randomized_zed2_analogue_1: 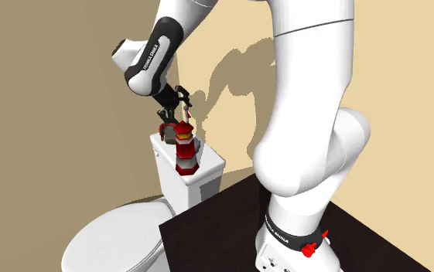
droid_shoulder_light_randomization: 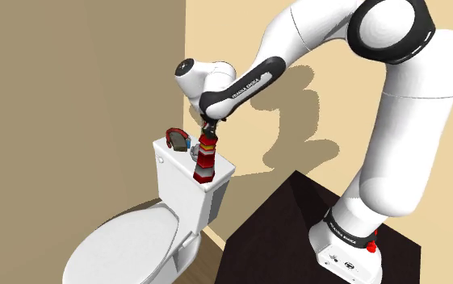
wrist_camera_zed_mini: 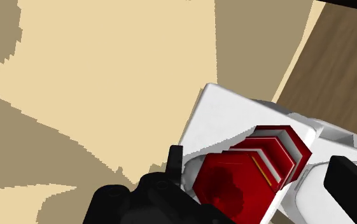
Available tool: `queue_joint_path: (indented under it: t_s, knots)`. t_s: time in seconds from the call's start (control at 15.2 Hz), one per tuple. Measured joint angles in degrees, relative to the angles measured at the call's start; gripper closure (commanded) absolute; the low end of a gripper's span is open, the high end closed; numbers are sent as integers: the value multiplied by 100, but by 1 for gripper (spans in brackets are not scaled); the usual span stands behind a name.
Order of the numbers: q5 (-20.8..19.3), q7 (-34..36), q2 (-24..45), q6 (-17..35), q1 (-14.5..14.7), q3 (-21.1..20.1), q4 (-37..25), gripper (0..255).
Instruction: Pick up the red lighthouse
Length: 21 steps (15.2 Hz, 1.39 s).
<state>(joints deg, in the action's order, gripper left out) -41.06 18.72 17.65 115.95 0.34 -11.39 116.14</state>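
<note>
Your hand (droid_shoulder_light_randomization: 209,127) is spread, straddling the tip of the red lighthouse (droid_shoulder_light_randomization: 206,161). It stands upright on the toilet tank (droid_shoulder_light_randomization: 180,190), at 3 o'clock of a small red-and-grey item (droid_shoulder_light_randomization: 176,142). Grasp step, I'd say. Next: pinch, then lift straight up.

The shoulder view looked from beside and behind the stand (droid_shoulder_light_randomization: 297,218), down and leftward to the toilet tank (droid_shoulder_light_randomization: 176,171) in the wall corner. The second exterior view faced nearly the same way but stood closer in, the arm's base (randomized_zed2_analogue_1: 300,232) large at its right. Both shared the tank and toilet bowl (droid_shoulder_light_randomization: 127,242). The wrist view looked along the gripper (wrist_camera_zed_mini: 263,167), close upon the tank's corner.
</note>
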Motion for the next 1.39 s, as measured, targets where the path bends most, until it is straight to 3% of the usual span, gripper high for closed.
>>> queue_joint_path:
  t_s: [0.53, 1.06, 1.12, 1.39]
  knots:
    - [-940, 321, 1783, -232, 425, 322, -1765, 0]
    - [-1152, 568, 2355, -33, 499, 430, -2042, 0]
    - [-1161, 580, 2377, -19, 499, 435, -2046, 255]
    - [-1169, 590, 2384, -7, 502, 435, -2052, 255]
